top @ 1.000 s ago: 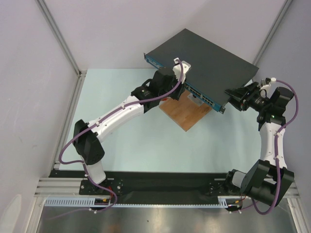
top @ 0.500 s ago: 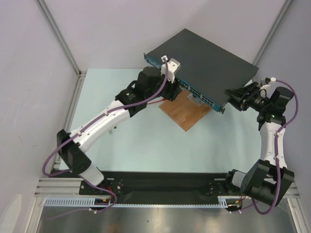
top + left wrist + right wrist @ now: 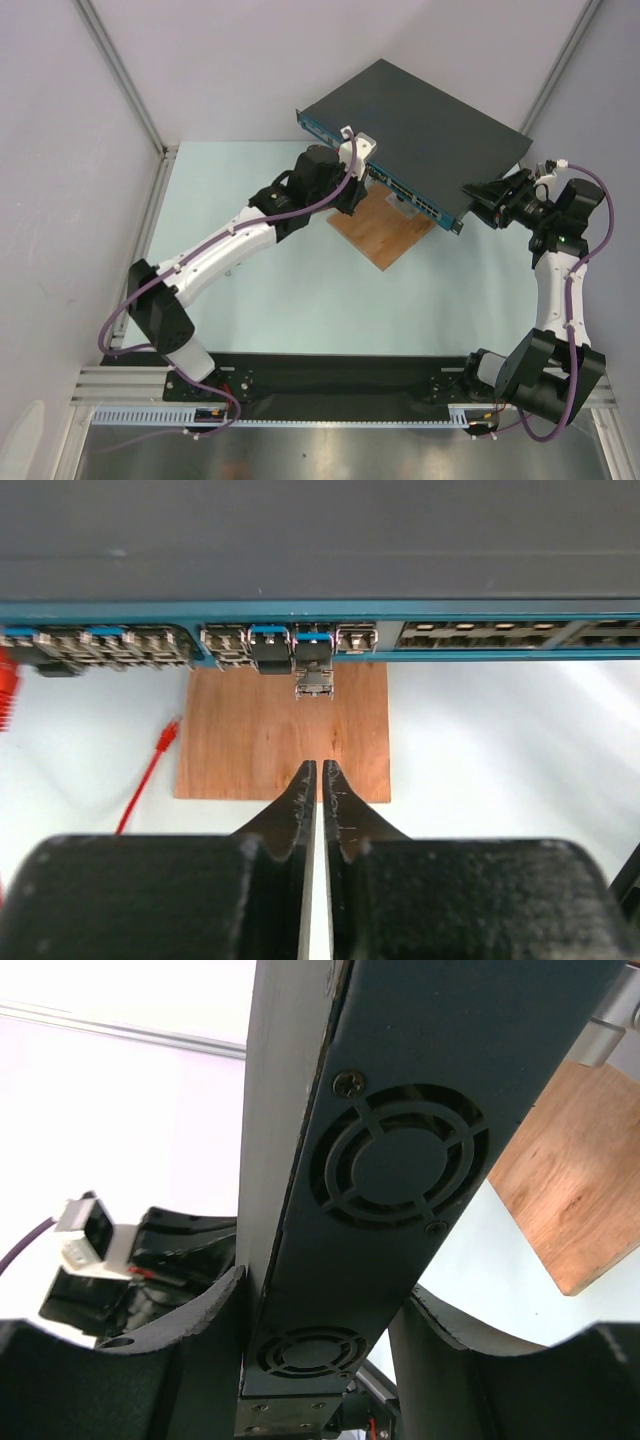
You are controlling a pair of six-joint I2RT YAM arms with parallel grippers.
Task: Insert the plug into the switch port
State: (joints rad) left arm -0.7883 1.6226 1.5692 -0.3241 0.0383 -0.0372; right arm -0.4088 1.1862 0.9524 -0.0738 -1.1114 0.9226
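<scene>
Left gripper [image 3: 319, 768]: fingers [image 3: 298, 795] pressed together, empty. Plug [image 3: 314, 683] straight ahead of tips, sits in port on switch [image 3: 320, 540] front, sticks out toward fingers, long axis in line with them. Right gripper [image 3: 322, 1310] clamps switch end.

One switch [image 3: 420, 115], one wooden board [image 3: 385, 235], several plugs [image 3: 314, 683], one red cable [image 3: 145, 775].

Ahead of the left gripper [image 3: 319, 770], the switch [image 3: 320, 540] is seen in matt dark grey metal. The black fingers [image 3: 345, 815] are scratched. The board [image 3: 250, 750] beyond them is smooth matt wood.
</scene>
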